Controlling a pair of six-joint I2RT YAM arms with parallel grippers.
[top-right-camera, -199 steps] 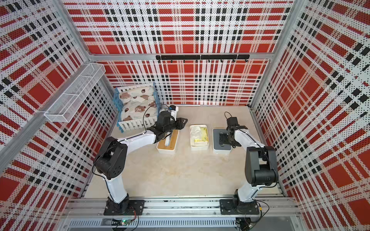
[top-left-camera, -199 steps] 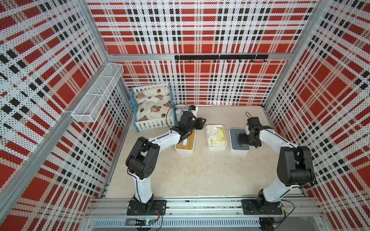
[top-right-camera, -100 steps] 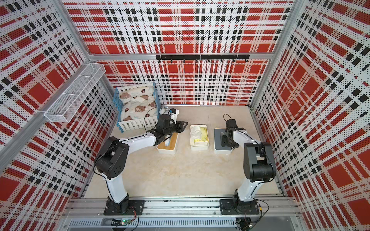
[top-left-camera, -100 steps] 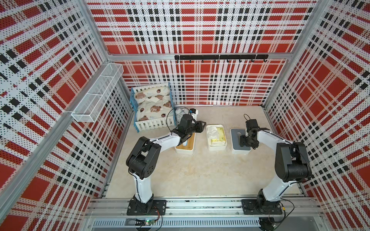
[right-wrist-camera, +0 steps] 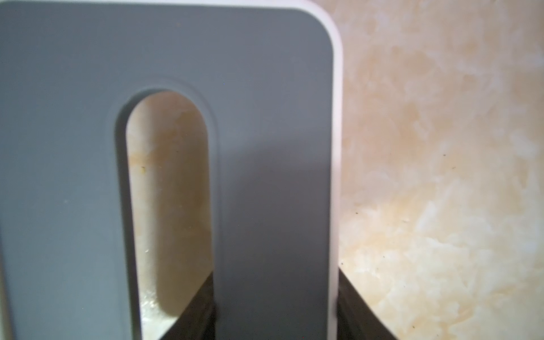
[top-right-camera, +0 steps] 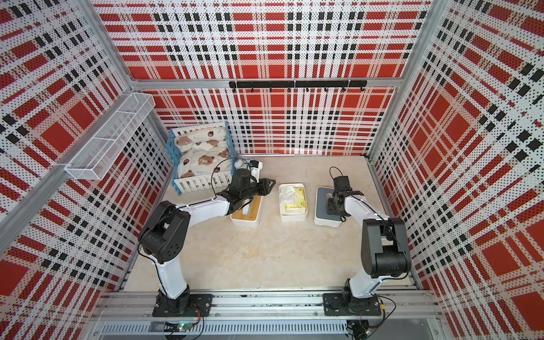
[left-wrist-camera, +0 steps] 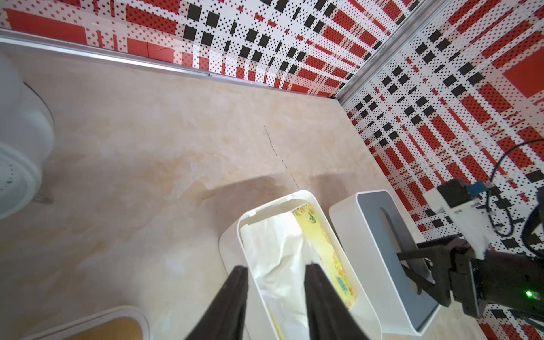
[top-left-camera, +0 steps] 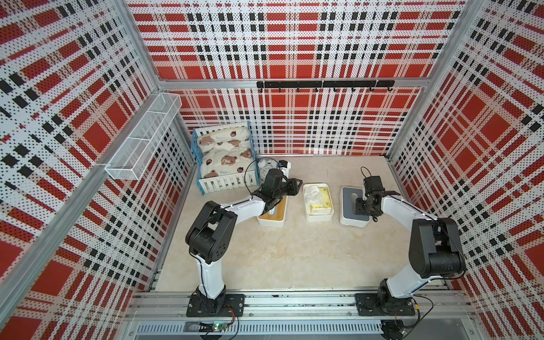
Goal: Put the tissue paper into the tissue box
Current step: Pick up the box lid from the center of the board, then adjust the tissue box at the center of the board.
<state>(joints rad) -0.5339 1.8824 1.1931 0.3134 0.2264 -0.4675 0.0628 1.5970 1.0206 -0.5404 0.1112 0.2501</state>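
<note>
Grey-topped lid (top-left-camera: 348,206) stands beside the open tissue box (top-left-camera: 319,217) in the middle of the surface (top-left-camera: 294,250); the right gripper (right-wrist-camera: 276,270) seems clamped on the strip between its slot and edge, likely to carry it over. Tissue paper (top-left-camera: 312,194) already lies in the box, the left gripper (left-wrist-camera: 276,268) hovering half-open, empty, by it.

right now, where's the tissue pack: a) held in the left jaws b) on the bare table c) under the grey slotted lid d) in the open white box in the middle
d: the tissue pack lies in the open white box, with the grey slotted lid standing apart beside it.
</note>
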